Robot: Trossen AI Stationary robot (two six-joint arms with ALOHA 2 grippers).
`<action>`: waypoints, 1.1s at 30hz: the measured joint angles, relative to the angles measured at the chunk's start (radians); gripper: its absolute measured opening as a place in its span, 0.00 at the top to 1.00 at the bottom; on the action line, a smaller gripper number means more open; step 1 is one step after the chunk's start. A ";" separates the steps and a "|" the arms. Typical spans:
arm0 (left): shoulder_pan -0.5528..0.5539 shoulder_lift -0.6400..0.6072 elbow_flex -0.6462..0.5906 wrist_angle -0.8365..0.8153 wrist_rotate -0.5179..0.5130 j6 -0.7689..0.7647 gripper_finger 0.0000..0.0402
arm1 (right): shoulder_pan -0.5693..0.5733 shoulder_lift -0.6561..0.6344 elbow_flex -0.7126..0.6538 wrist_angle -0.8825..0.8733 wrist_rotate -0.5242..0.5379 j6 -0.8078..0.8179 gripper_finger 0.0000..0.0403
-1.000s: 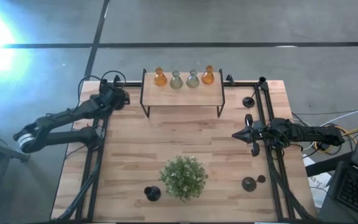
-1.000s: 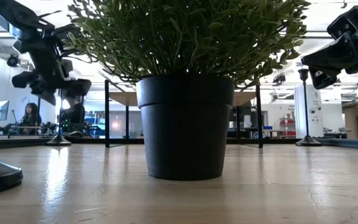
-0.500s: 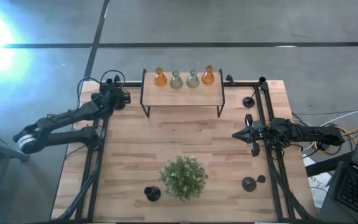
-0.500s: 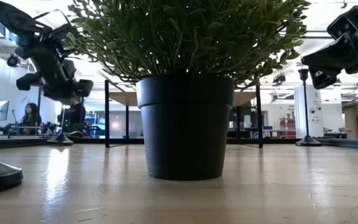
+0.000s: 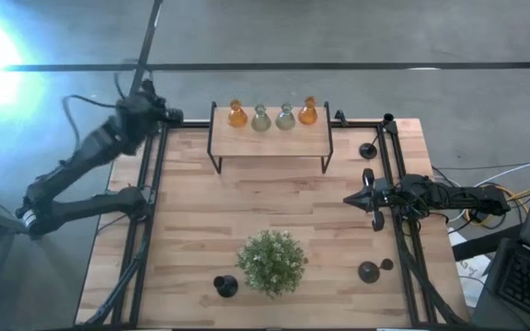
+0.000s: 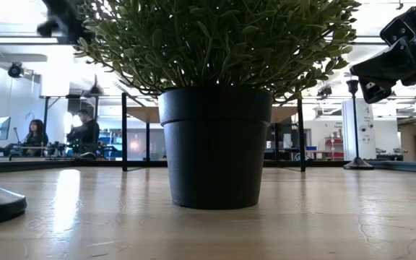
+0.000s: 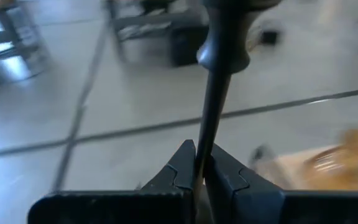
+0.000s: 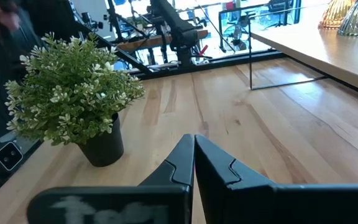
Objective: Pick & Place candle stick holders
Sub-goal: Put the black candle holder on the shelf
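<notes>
The left claw (image 7: pixel 199 163) pinched one candle stick holder (image 7: pixel 219 81) by its thin stem, raised beyond the surface's (image 5: pixel 201 211) far left corner. With so narrow a hold, the holder could have swung or slipped free. The right claw (image 8: pixel 194 149) waited closed over the right edge.

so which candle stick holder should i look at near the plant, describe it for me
Find the potted plant at the table's near edge in the high view. The candle stick holder stands just off its left side. It is the only holder on that side; the others stand along the right rail.
</notes>
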 joint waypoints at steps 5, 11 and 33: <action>0.000 0.057 0.289 -0.160 0.250 0.028 0.95 | 0.000 0.000 0.000 0.000 0.000 0.000 0.98; -0.001 0.193 0.557 -0.315 0.603 0.099 0.95 | 0.000 0.000 0.000 0.000 0.000 0.000 0.98; -0.003 0.495 0.605 -0.341 0.938 0.360 0.95 | 0.000 0.000 0.000 0.000 0.000 0.000 0.98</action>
